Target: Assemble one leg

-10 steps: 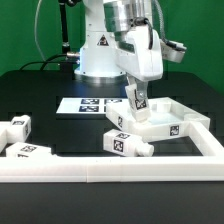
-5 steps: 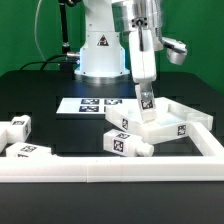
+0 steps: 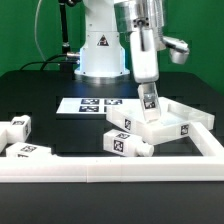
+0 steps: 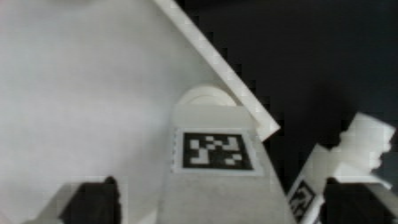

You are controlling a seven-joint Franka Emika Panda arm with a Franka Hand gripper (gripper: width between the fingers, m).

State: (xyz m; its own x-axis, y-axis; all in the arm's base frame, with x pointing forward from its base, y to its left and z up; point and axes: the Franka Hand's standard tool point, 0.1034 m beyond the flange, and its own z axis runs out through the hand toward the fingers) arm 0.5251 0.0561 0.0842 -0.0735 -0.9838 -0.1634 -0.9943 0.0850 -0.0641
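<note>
Here, the leg (image 3: 150, 103) is upright in the gripper (image 3: 147, 93), whose fingers are open at its sides, with one tag turned toward the exterior camera. It is over the wide white panel (image 3: 175, 130) at the exterior view's right; whether its lower end touches the panel cannot be told. A second post (image 3: 127, 145) is laid just beside the panel's near edge. The marker board (image 3: 88, 104) is seen behind.

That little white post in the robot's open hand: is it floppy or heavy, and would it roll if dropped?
The leg looks like rigid plastic, so it is probably stiff. The hand held it by a small pinch, suggesting it is light. Its flat square sides would likely stop it rolling.
</note>
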